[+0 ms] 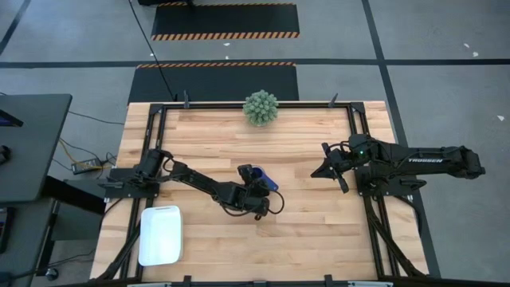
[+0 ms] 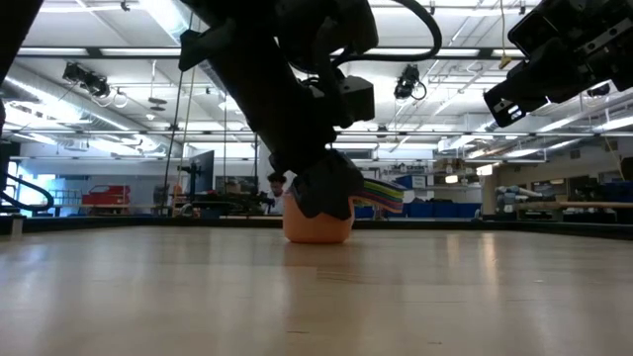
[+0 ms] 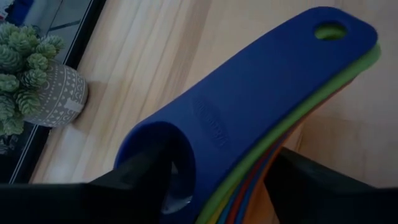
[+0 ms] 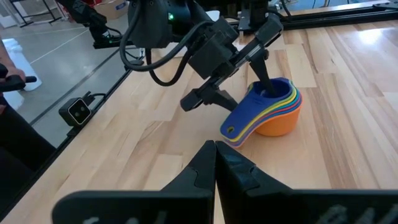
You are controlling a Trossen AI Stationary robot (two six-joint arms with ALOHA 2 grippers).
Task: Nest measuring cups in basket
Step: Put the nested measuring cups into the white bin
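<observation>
High view: left gripper (image 1: 253, 190) at frame center, down on the cups (image 1: 263, 177); basket (image 1: 160, 234) lower left. Right wrist view: fingers straddle the cup stack's rim, one inside. Right gripper (image 1: 325, 169) pressed together, center-right.

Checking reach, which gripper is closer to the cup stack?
Left. The left gripper is at the cup stack, one finger inside it; the right gripper hangs apart, off to its side.
</observation>
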